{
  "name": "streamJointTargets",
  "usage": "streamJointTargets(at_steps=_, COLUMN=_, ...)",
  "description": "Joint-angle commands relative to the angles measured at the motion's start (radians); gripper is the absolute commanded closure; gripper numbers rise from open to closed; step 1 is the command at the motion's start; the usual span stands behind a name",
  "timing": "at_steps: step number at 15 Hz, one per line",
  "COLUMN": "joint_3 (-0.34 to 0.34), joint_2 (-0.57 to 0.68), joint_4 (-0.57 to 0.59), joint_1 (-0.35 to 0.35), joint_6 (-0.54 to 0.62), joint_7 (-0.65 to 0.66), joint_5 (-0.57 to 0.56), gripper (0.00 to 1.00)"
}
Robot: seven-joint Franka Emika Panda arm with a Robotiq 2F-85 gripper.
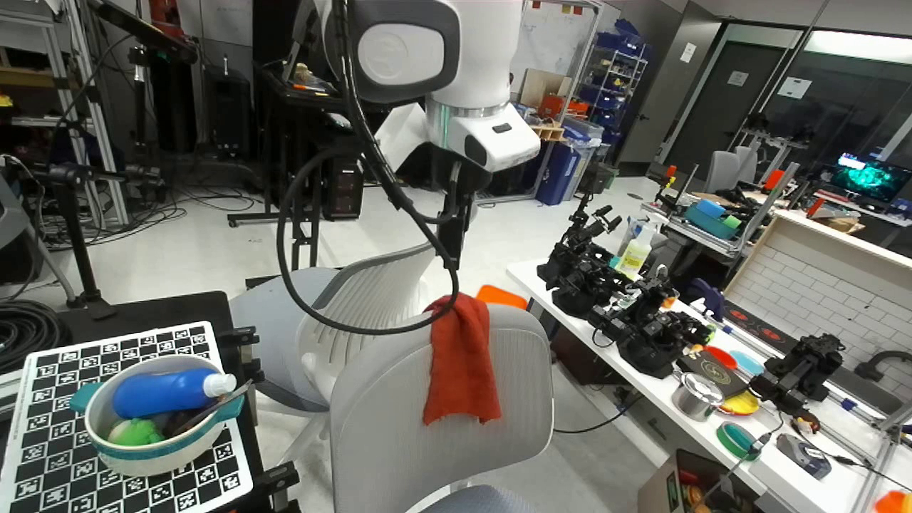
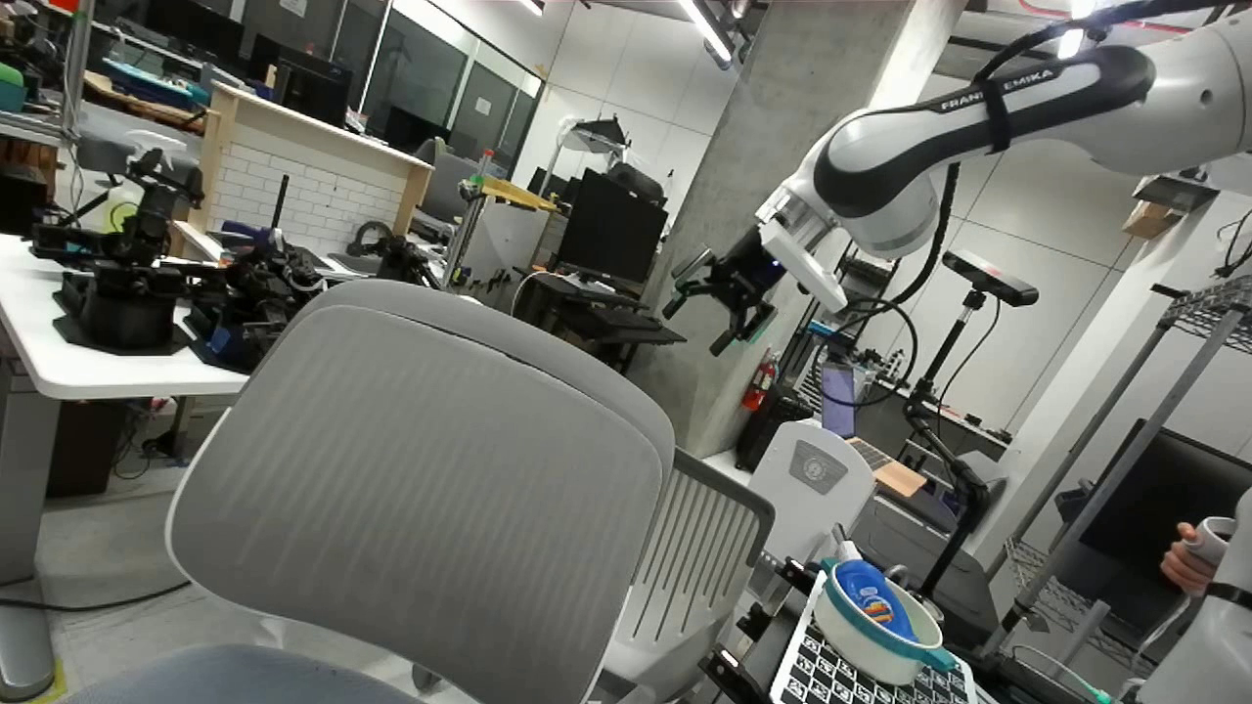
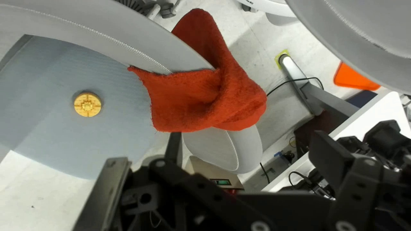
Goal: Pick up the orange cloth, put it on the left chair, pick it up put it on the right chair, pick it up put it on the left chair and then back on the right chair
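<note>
The orange cloth (image 1: pixel 463 363) hangs limp over the top of the right chair's broad rounded backrest (image 1: pixel 399 420). Behind it the left chair (image 1: pixel 356 306) shows side-on, ribbed and tapering. My gripper (image 1: pixel 451 262) points down above the backrests. Its fingers stand wide apart with nothing held, as an exterior view also shows the gripper (image 2: pixel 697 328) in free air. In the wrist view the cloth (image 3: pixel 205 96) lies just beyond my gripper (image 3: pixel 248 138), draped across the backrest rim with one end over the seat side. No cloth shows where a large grey backrest (image 2: pixel 421 469) fills the foreground.
A round yellow disc (image 3: pixel 87 104) sits on the seat under the cloth. Another grey backrest (image 3: pixel 359 29) curves in at upper right. A white table (image 1: pixel 641 385) carries black robot arms. A bowl (image 1: pixel 149 456) with a blue bottle stands on a patterned board. A cable loop (image 1: pixel 285 235) dangles beside my wrist.
</note>
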Motion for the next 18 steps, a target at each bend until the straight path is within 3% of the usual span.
streamJointTargets(at_steps=1, joint_3=0.006, joint_2=0.104, joint_4=0.064, joint_1=-0.004, joint_6=0.034, joint_7=0.1, joint_5=-0.01, gripper=0.0)
streamJointTargets(at_steps=11, joint_3=-0.016, joint_2=0.36, joint_4=0.291, joint_1=0.001, joint_6=-0.01, joint_7=0.188, joint_5=0.005, gripper=0.0)
streamJointTargets(at_steps=18, joint_3=-0.004, joint_2=0.484, joint_4=0.387, joint_1=0.007, joint_6=-0.044, joint_7=0.198, joint_5=0.021, gripper=0.0)
